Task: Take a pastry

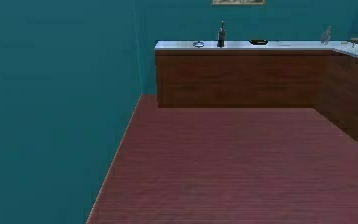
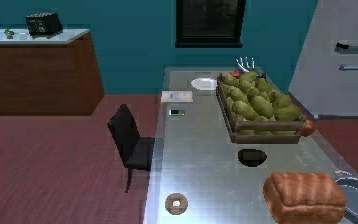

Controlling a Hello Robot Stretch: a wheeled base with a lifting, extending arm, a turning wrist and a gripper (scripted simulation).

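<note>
Cannot tell gripper's state, nor place anything against it. Doughnut on table, near the edge beside chair, well apart from loaf. Risks: nudging doughnut off that edge; taking loaf instead; snagging chair.

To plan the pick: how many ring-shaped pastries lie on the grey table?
1: a brown ring near the table's lower left edge in the arm side view. The fruit crate might hide more.

no readable text, labels or signs
</note>
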